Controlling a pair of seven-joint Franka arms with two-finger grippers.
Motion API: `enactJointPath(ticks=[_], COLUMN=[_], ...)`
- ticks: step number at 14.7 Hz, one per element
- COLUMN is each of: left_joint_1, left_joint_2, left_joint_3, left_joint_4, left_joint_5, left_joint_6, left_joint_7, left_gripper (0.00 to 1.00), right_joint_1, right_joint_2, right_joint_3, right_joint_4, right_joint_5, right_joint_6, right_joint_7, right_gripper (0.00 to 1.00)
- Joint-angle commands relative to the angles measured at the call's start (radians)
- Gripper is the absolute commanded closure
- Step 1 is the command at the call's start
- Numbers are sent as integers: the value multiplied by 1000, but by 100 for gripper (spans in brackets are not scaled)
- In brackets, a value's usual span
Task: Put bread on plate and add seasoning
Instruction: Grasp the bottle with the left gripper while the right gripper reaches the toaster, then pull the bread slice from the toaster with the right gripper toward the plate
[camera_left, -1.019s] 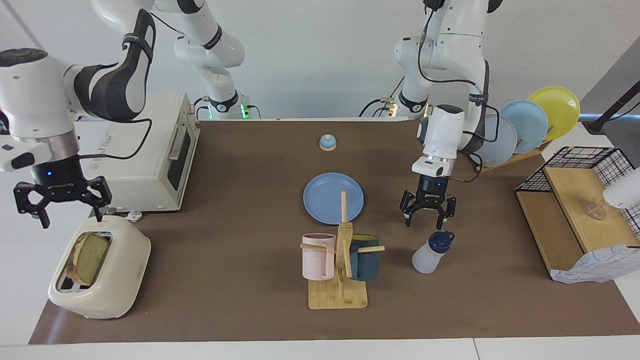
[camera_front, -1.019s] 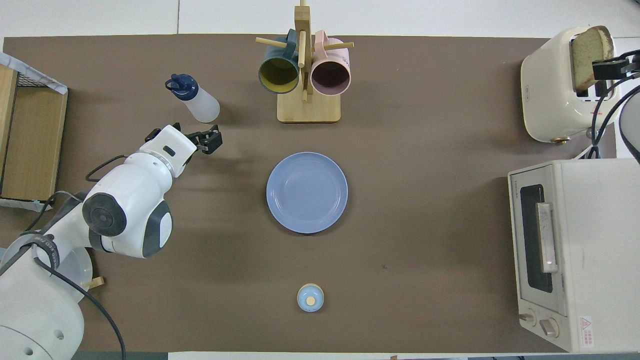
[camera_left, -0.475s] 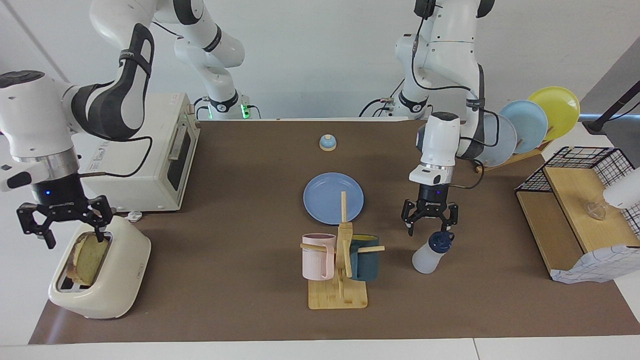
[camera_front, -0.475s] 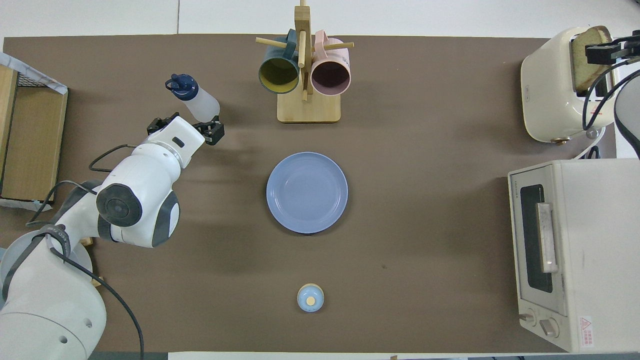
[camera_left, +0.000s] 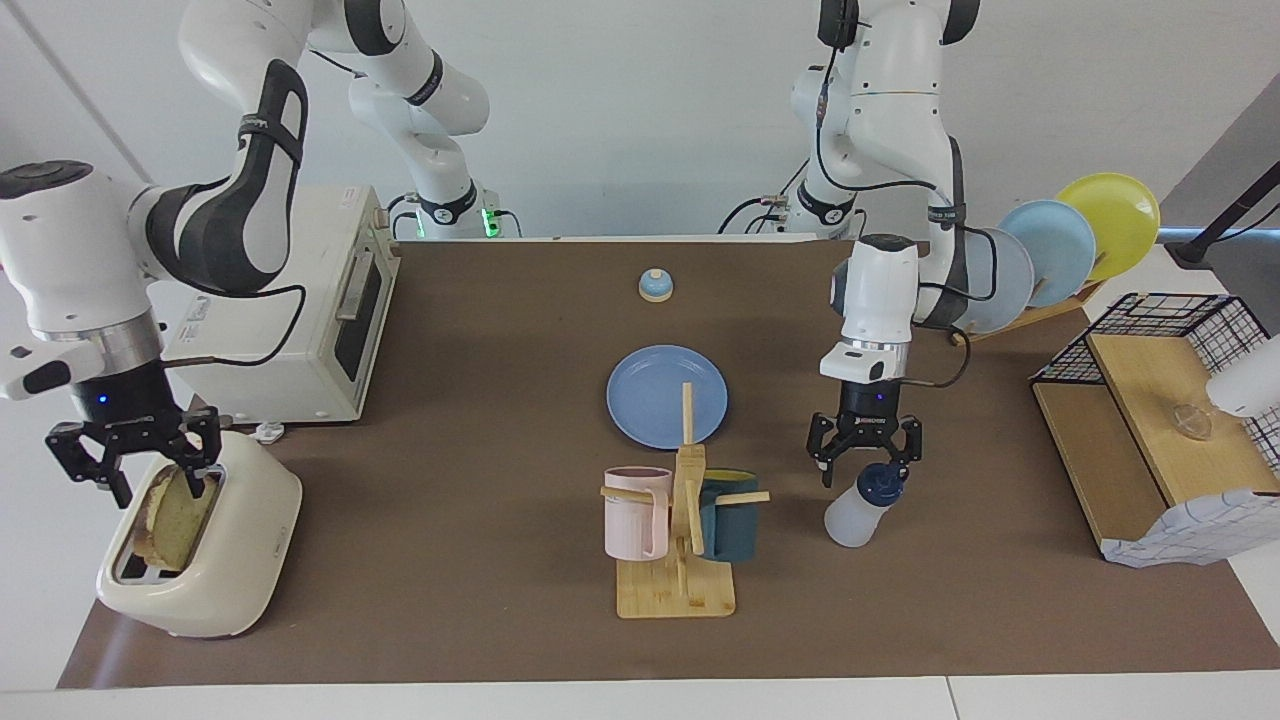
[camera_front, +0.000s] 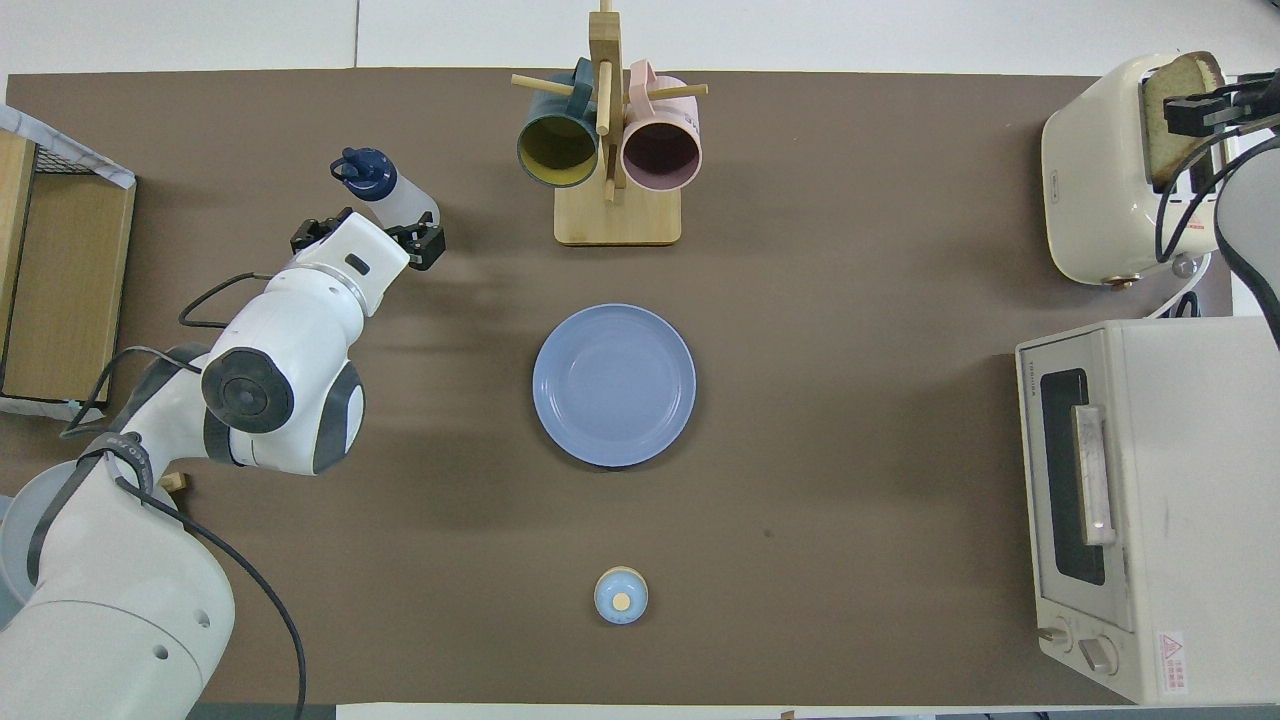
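The bread (camera_left: 172, 510) (camera_front: 1170, 110) stands upright in the slot of a cream toaster (camera_left: 230, 560) (camera_front: 1095, 170) at the right arm's end of the table. My right gripper (camera_left: 155, 482) (camera_front: 1225, 95) is lowered over it, open, with a finger on either side of the slice's top. The blue plate (camera_left: 650, 395) (camera_front: 613, 385) lies flat and bare mid-table. The seasoning (camera_left: 855, 515) (camera_front: 400, 205), a white bottle with a navy cap, stands toward the left arm's end. My left gripper (camera_left: 868, 472) (camera_front: 368, 240) is open, its fingers close to the bottle.
A white toaster oven (camera_left: 300, 310) sits nearer the robots than the toaster. A wooden mug rack (camera_left: 680, 520) with two mugs stands beside the plate, farther out. A small bell (camera_left: 655, 286), a rack of upright plates (camera_left: 1060, 245) and a wire shelf (camera_left: 1150, 420) are also here.
My right gripper has come down onto the bread's top and its fingers have narrowed. My left gripper has moved closer to the bottle.
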Motion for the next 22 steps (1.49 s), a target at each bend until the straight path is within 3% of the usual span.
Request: enactJointPath(ticks=[1,3,7,10,16,20,22], left_joint_1=[-67,-87,-119,-182,-198,-199,-201], left_joint_2=[32,45,71,98,106,136,152], left_joint_3=[57,77,96,172,197,197,196], left_joint_4=[28,33,33,65,85,97,108], left_joint_5=[-48,-50,-113,-149,-151,-172,-196], left_joint_6=[8,8,17,16,16,26,55], left_joint_7=[-6,-6,-7,-9,-9,-20,-20], left_gripper=[0,0,0,0,0,0,0], right_joint_1=[-11,-11,-10,8,208,398,477], right_joint_2=[-1,-1,-9,-27,-156,-221,-257], right_joint_3=[5,5,7,11,10,22,34], right_joint_4=[-2,-2,25,156,210,193,117], right_joint_5=[25,22,-23,-69,-113,-92,-43], right_joint_6=[-3,-7,-71,-270,-568,-667,-636], right_joint_7=[-57,-69,-118,-120,-88,217,399], right_gripper=[67,100,100,100,100,100,100])
